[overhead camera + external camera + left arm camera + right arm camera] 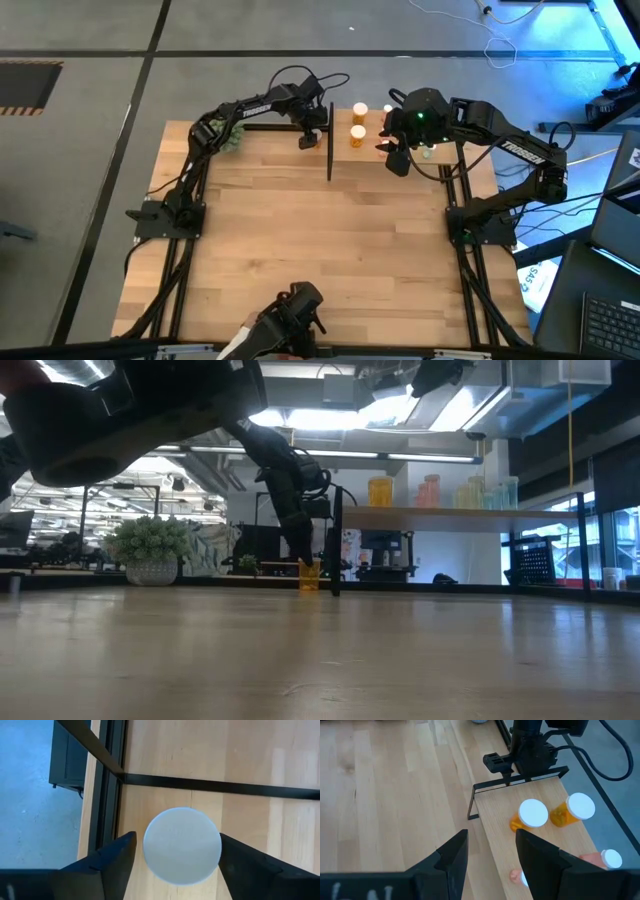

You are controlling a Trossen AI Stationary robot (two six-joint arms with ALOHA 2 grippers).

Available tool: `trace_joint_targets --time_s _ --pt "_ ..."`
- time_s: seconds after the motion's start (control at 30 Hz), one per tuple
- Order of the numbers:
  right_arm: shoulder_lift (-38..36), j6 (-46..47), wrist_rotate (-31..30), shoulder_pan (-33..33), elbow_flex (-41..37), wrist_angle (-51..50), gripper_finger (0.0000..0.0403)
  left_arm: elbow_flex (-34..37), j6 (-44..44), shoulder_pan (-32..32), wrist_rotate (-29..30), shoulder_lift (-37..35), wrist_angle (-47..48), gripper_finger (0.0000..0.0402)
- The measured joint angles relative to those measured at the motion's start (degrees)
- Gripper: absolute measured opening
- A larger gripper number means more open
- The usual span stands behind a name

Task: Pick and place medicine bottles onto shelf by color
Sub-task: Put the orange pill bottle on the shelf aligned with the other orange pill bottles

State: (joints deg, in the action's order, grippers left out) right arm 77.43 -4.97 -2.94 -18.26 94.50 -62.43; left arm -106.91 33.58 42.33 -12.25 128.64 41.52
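Looking straight down, the high view places the left pincer (308,140) at the far edge of the surface (320,260), just left of the shelf (372,152), and the right pincer (397,158) over the shelf, where two orange bottles (358,134) stand on the left part. Only the left wrist view shows what sits beneath the left pincer — a pale cap (182,846) between wide-spread fingers (112,865), with a gap on the left side only, so nothing is gripped. The low view adds that this bottle (309,576) is orange and stands on the surface just left of the shelf. From the right wrist view, the right pincer (490,865) is partly open and empty — orange and pink bottles (600,860) lie beyond it.
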Motion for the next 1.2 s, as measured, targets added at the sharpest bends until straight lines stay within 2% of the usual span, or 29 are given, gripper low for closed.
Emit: trace_joint_targets --time_s 0.4,0.7,1.2 --pt "0.0 0.0 0.0 0.02 0.0 0.0 0.0168 0.0 0.61 0.02 1.16 -0.01 -0.02 0.0203" --pt "0.0 0.0 0.0 0.0 0.0 0.0 0.0168 0.0 0.31 0.02 1.2 -0.05 0.66 0.0197" --pt "0.0 0.0 0.0 0.02 0.0 0.0 0.0168 0.13 -2.02 0.02 1.62 -1.78 8.26 0.0196"
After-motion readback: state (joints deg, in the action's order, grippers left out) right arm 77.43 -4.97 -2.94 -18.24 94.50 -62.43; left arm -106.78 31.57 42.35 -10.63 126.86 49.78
